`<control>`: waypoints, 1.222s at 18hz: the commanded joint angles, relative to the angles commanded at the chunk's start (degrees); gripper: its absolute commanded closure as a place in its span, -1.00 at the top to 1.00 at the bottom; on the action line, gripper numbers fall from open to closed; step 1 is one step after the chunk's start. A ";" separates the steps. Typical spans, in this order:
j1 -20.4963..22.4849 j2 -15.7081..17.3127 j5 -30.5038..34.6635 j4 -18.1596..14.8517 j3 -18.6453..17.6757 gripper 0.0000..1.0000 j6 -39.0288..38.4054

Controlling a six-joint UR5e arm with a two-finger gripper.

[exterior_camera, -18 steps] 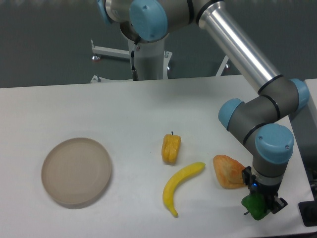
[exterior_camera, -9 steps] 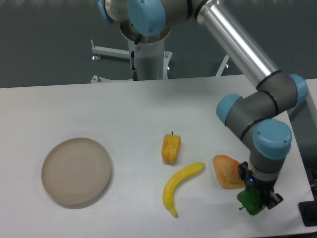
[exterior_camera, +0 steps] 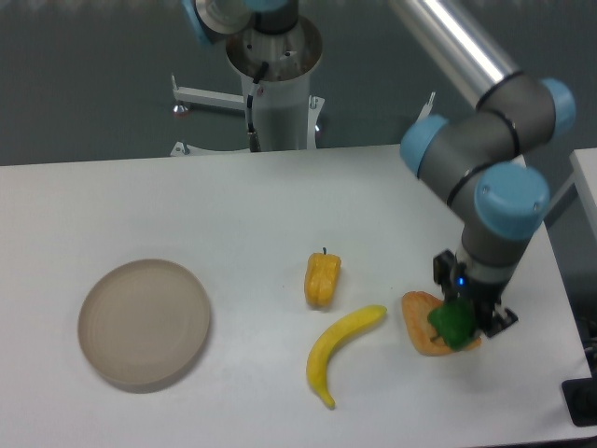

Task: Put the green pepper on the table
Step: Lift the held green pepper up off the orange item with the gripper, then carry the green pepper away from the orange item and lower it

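Note:
The green pepper (exterior_camera: 451,326) is small, glossy and bright green. My gripper (exterior_camera: 462,322) is shut on it and holds it lifted, in front of an orange-brown piece of bread (exterior_camera: 422,319) that lies on the white table (exterior_camera: 233,205) at the right. The fingers are mostly hidden behind the wrist and the pepper. How high the pepper hangs above the table cannot be told exactly.
A yellow-orange pepper with a dark stem (exterior_camera: 323,278) lies mid-table. A yellow banana (exterior_camera: 340,351) lies in front of it. A round beige plate (exterior_camera: 144,322) sits at the left. The arm's base column (exterior_camera: 278,89) stands behind the table's far edge.
The gripper has risen and moved back and to the left with the green pepper, from near the table's front right corner to over the orange-brown piece of bread.

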 joint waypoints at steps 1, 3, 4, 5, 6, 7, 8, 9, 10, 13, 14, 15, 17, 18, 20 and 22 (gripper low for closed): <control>0.79 1.23 -0.44 0.09 -1.76 -0.30 2.28; 2.90 3.51 -1.32 0.09 -5.71 -0.30 6.42; 3.78 4.40 -1.84 0.17 -7.38 -0.29 8.18; 4.48 5.19 -2.19 0.17 -8.70 -0.29 9.59; 5.10 5.89 -2.37 0.26 -10.20 -0.30 10.73; 5.80 6.51 -2.46 0.44 -11.52 -0.29 11.61; 6.24 6.69 -2.46 0.53 -12.75 -0.30 12.41; 6.68 6.78 -2.81 0.61 -14.07 -0.30 12.85; 7.12 6.95 -3.77 0.61 -15.12 -0.30 12.77; 9.84 8.97 -10.00 0.35 -18.64 -0.30 11.71; 10.20 9.15 -11.24 0.61 -19.87 -0.30 11.71; 10.73 9.15 -11.51 0.61 -20.75 -0.30 11.71; 10.99 9.15 -11.60 0.79 -22.33 -0.30 11.71; 11.26 9.24 -11.60 0.96 -23.21 -0.30 11.80; 11.35 9.24 -11.60 1.14 -23.92 -0.30 11.80; 11.43 9.24 -11.60 1.14 -24.62 -0.30 11.80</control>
